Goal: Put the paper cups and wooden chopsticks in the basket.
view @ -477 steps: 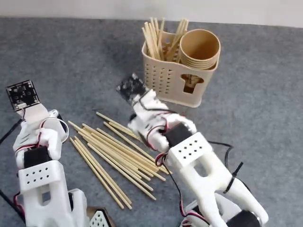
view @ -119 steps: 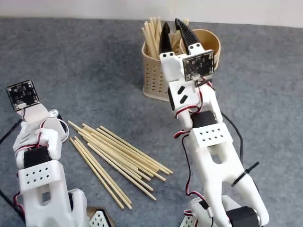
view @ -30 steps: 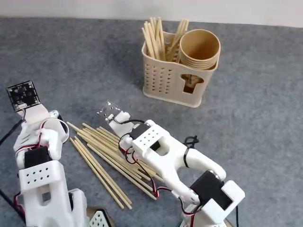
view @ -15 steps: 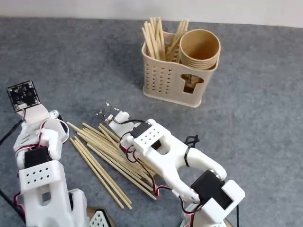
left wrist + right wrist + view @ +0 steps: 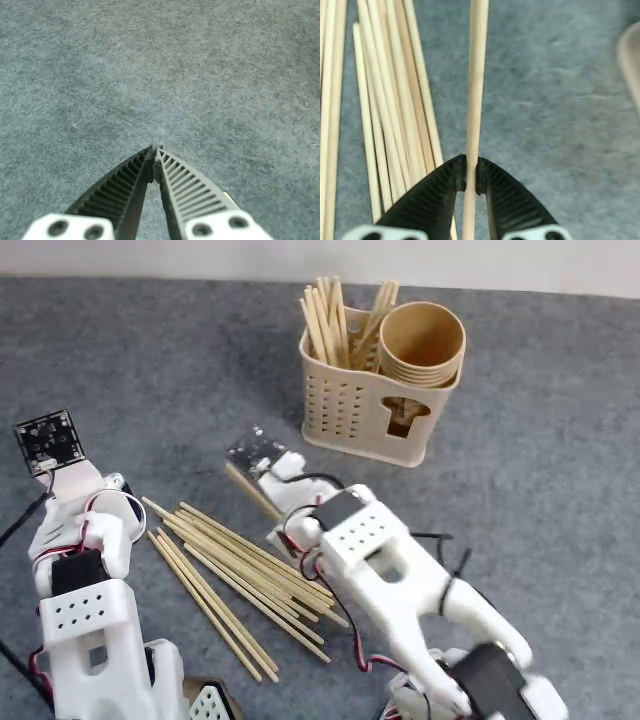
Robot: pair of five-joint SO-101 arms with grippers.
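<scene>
A beige basket (image 5: 370,405) at the back holds stacked paper cups (image 5: 422,345) and several wooden chopsticks (image 5: 332,310). More chopsticks (image 5: 235,565) lie in a loose pile on the grey carpet in front. My right gripper (image 5: 470,172) is shut on one chopstick (image 5: 476,90), held just above the pile's far end (image 5: 250,490). At the left edge of the table, my left gripper (image 5: 155,151) is shut with nothing in it, pointing at bare carpet.
The left arm's body (image 5: 75,550) stands beside the pile's left end. The right arm (image 5: 400,590) stretches over the pile's right end. Bare grey carpet (image 5: 560,490) lies to the right of the basket.
My right gripper has closed on one chopstick and lifted it from the pile, moving toward the basket. The left arm has kept still.
</scene>
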